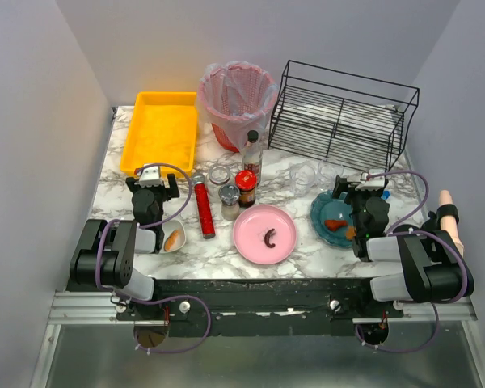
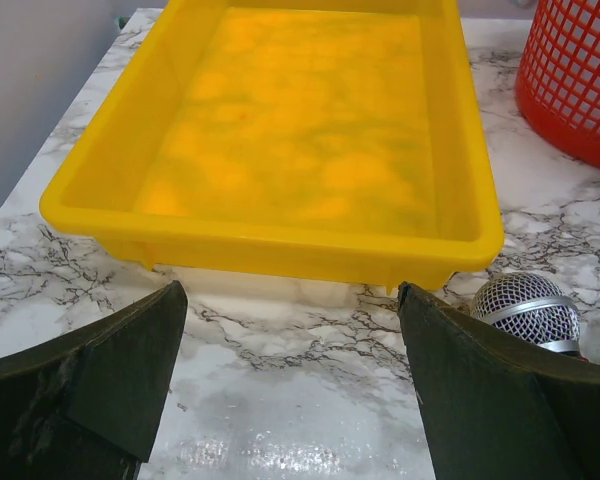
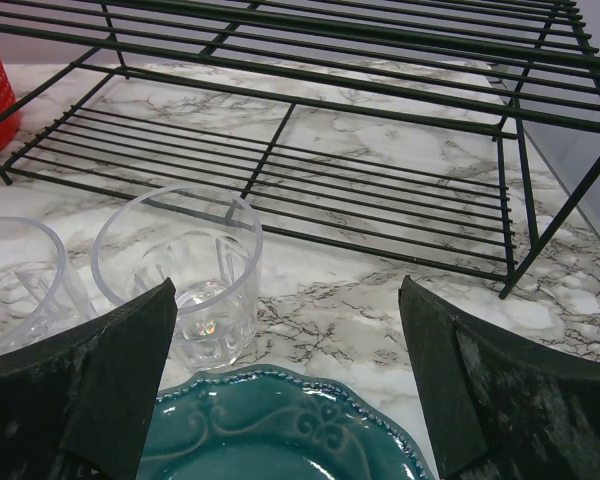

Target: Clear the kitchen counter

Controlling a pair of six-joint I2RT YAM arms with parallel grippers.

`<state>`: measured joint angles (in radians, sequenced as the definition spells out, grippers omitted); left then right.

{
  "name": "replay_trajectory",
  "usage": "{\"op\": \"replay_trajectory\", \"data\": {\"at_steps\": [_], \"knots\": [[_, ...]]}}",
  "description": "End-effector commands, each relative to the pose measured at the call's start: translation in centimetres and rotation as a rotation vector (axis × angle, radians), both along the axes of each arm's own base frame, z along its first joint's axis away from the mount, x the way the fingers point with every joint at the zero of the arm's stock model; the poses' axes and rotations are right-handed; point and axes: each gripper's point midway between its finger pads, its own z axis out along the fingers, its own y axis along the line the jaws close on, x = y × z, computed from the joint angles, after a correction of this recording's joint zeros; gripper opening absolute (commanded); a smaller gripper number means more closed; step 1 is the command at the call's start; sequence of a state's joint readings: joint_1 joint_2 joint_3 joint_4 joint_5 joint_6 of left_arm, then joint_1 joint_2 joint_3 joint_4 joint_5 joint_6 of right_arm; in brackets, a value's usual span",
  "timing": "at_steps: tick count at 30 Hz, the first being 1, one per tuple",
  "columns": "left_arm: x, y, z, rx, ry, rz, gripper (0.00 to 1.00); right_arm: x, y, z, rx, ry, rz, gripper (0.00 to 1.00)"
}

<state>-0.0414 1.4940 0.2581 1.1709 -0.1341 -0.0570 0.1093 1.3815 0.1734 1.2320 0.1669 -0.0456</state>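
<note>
- I see one marble-patterned surface [image 1: 307, 255], white with grey veins and a dark front edge, filling the space ahead of both arm bases
- One yellow plastic tray [image 1: 159, 132], rectangular and smooth, sits at the back left
- One red mesh basket [image 1: 237, 105] with a pink liner stands beside it; one black wire rack [image 1: 339, 113] is at the back right
- Two clear tumblers [image 1: 315, 175] stand in front of the rack, just beyond one teal plate [image 1: 333, 218] with an embossed scalloped rim and orange bits on it
- One round pink plate [image 1: 264, 234] holds a dark curved piece; one small white dish [image 1: 173, 238] holds an orange piece
- One red cylinder [image 1: 204, 210] lies flat; one tall bottle [image 1: 252, 156], two small jars and one shaker cluster mid-surface
- My left gripper [image 1: 151, 182] is spread wide, holding nothing, facing the tray
- My right gripper [image 1: 362, 192] is equally wide and empty, over the teal plate
</note>
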Motion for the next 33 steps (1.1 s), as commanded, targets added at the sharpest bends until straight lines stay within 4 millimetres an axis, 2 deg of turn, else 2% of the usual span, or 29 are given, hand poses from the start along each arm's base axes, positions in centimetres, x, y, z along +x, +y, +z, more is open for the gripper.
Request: {"op": "replay_trajectory", "data": {"at_steps": [1,4,7,16,18,21,23,25,27,30,33], "knots": [[0.4,-0.2,1.3,0.005,-0.037,-0.006,0.99,0.3,0.0,1.4,0.005,-0.044,0.004,1.0],[0.4,-0.1,1.3,0.005,-0.037,-0.004,0.99,0.3,0.0,1.3,0.005,-0.042,0.002,1.0],[0.4,-0.1,1.3,0.005,-0.037,-0.006,0.99,0.3,-1.2,1.4,0.037,-0.049,-0.07,1.0],[0.2,-0.3,1.5,0.004,-0.049,-0.012,0.99,0.2,-1.3,1.5,0.033,-0.051,-0.073,1.0],[-0.7,-2.0,2.2,0.083,-0.093,-0.077,0.99,0.0,-1.3,1.5,0.03,-0.056,-0.072,1.0],[-2.9,-0.8,3.7,0.078,-0.174,0.074,0.99,-0.1,-1.2,1.9,0.034,-0.062,-0.068,1.0],[-3.4,-0.5,4.2,0.085,-0.149,0.151,0.99,-0.4,-0.9,2.2,0.024,-0.075,-0.05,1.0],[-2.8,-1.3,3.8,0.086,-0.042,0.143,0.99,-0.8,-1.3,2.8,0.031,-0.09,-0.07,1.0],[-2.0,-1.8,4.7,0.01,0.001,0.161,0.99,-1.1,-1.6,3.0,0.041,-0.07,-0.088,1.0],[-1.6,-2.0,6.3,-0.07,-0.021,0.179,0.99,-1.3,-1.7,4.0,0.053,-0.058,-0.1,1.0],[-1.9,-1.6,6.9,-0.103,-0.02,0.211,0.99,-1.8,-1.9,5.3,0.105,-0.08,-0.118,1.0]]}}
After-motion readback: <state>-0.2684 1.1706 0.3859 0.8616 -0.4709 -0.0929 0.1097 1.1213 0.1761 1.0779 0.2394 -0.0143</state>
